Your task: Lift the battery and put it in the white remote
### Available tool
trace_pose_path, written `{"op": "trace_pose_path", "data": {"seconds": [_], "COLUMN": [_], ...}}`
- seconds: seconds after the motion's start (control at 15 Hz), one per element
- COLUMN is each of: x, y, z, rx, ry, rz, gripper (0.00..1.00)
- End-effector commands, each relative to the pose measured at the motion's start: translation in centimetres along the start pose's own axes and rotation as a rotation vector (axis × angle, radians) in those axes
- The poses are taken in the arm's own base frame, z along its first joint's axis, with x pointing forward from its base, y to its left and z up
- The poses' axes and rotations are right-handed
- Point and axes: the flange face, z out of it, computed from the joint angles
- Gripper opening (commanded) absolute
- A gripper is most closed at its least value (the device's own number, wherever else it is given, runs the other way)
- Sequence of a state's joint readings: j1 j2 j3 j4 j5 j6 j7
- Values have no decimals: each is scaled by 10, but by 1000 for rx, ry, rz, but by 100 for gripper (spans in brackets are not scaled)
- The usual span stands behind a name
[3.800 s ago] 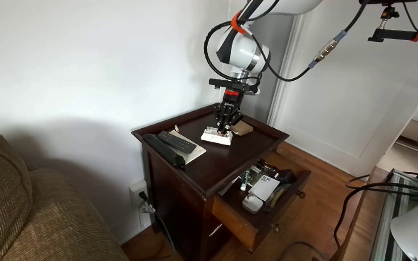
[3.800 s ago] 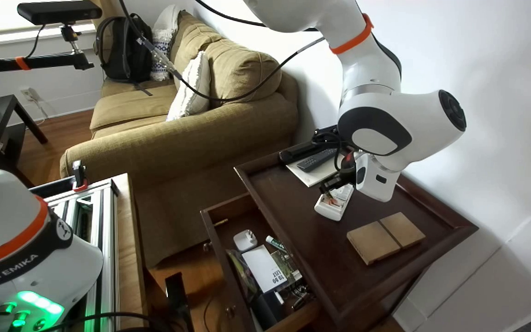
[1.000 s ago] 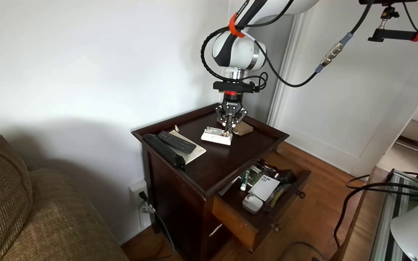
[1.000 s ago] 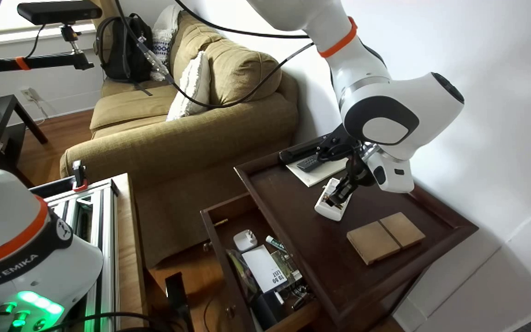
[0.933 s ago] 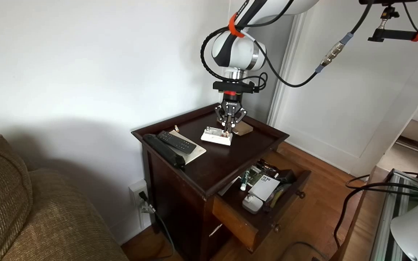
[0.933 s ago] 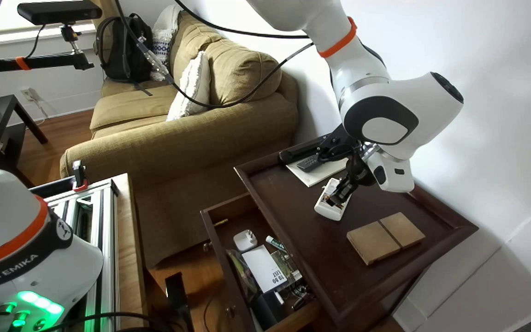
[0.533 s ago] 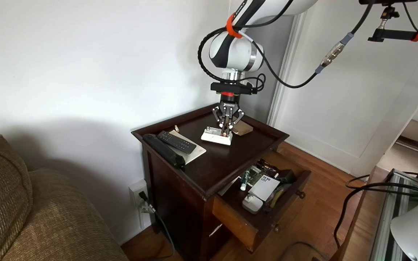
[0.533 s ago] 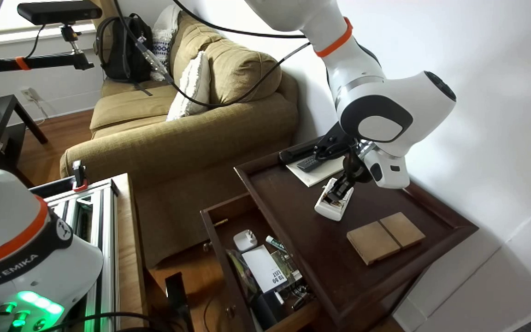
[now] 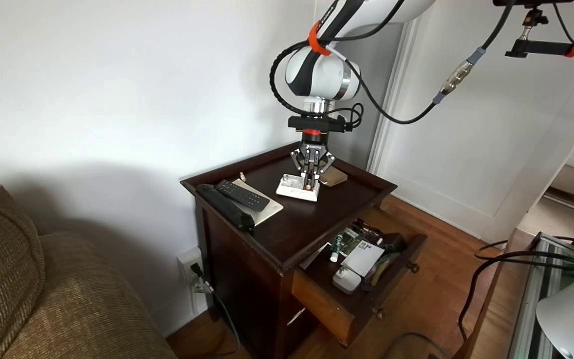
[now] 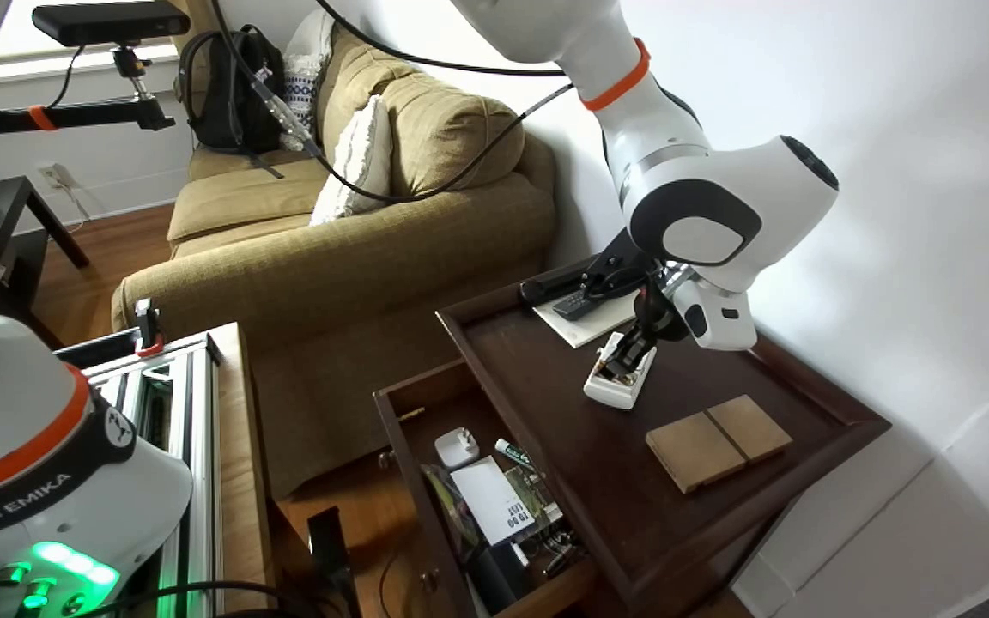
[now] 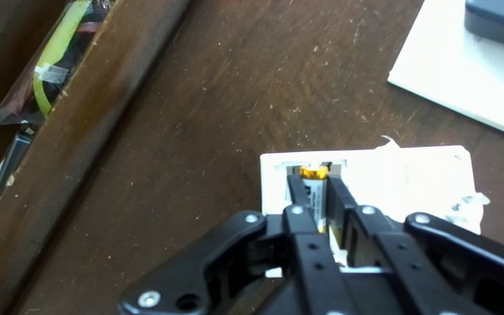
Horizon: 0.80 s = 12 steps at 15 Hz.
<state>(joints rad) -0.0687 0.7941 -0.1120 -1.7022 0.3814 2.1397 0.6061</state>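
Tool (image 11: 315, 179) sits lower over the white remote (image 11: 374, 175) than a second ago

Pinched in the tool's narrow-set jaws, the battery (image 11: 317, 197) is at the remote's bay end, long axis seemingly across the remote's length. Whether it is seated or tilted cannot be told; the next press likely turns on that. Its print is too small to read. Beneath the remote is the dark counter (image 9: 302, 224); well apart from the remote, an open drawer (image 9: 323, 305) holds a white pad (image 9: 362, 258) reading "TO DO LIST"

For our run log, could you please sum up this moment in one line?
gripper: pinching battery | battery: at white remote, seating unclear | white remote: on cabinet top | release: not yet
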Motion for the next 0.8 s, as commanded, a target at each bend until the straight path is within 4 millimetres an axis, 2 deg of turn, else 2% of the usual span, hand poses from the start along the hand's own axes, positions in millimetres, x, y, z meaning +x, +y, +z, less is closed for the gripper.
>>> {"op": "trace_pose_path", "data": {"seconds": [0.0, 0.07, 0.2, 0.4, 0.6, 0.73], "x": [5, 5, 5, 6, 6, 6], "y": [1, 1, 1, 2, 1, 0], "z": [7, 7, 6, 3, 0, -1], "rx": [-21, -27, -30, -32, -26, -24], "ry": [28, 30, 39, 44, 48, 50], "rz": [-21, -26, -28, -29, -35, -36], "gripper": [4, 4, 43, 61, 86, 99]}}
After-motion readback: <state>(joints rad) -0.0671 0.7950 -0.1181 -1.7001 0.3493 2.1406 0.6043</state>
